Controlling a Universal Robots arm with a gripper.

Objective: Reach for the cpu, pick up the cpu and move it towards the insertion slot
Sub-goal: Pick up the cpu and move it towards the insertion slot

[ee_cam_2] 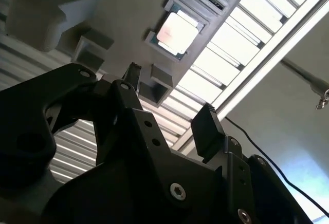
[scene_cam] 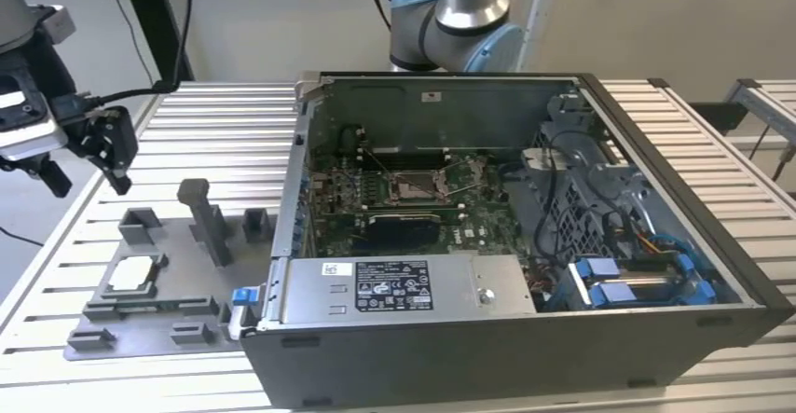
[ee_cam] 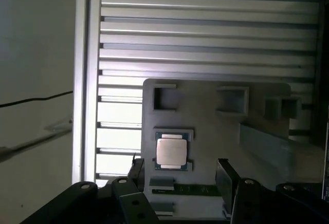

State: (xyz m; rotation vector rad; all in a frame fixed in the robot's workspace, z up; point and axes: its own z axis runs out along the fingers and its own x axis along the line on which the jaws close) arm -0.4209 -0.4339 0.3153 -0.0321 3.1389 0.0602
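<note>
**1. Gripper.** In the exterior view the gripper (scene_cam: 91, 187) hung at the upper left of the frame, above the left margin of the slatted table (scene_cam: 224, 124). Its 2 black fingers (scene_cam: 118, 147) stood spread, with open air between them and nothing pinched. The second wrist view showed the gripper (ee_cam_2: 169, 100) in the same condition, jaws apart and empty. So did the first wrist view, where the gripper (ee_cam: 180, 171) touched nothing.

**2. Cpu.** The cpu (scene_cam: 134, 271) lay flat, pale face up, in a square recess of the grey fixture (scene_cam: 149, 324) at the lower left of the exterior view. It was well apart from the gripper, with no contact. In the first wrist view the cpu (ee_cam: 171, 152) sat beyond the fingertips on the fixture (ee_cam: 211, 131), roughly in line with the gap between them. In the second wrist view the cpu (ee_cam_2: 177, 29) was likewise seated in the fixture (ee_cam_2: 113, 8), clear of both fingers.

**3. Slot.** The slot (scene_cam: 417, 185), with a silver frame and a dark centre, sat at the centre of the exterior view. It was on the green board (scene_cam: 486, 213) inside the open case (scene_cam: 498, 357). The case wall stood between it and the cpu, well apart from both cpu and gripper.

**4. Other.** 1 upright post (scene_cam: 199, 213) rose from the fixture between the cpu and the case. The arm (scene_cam: 454, 17) stood at top centre, behind the case.
</note>
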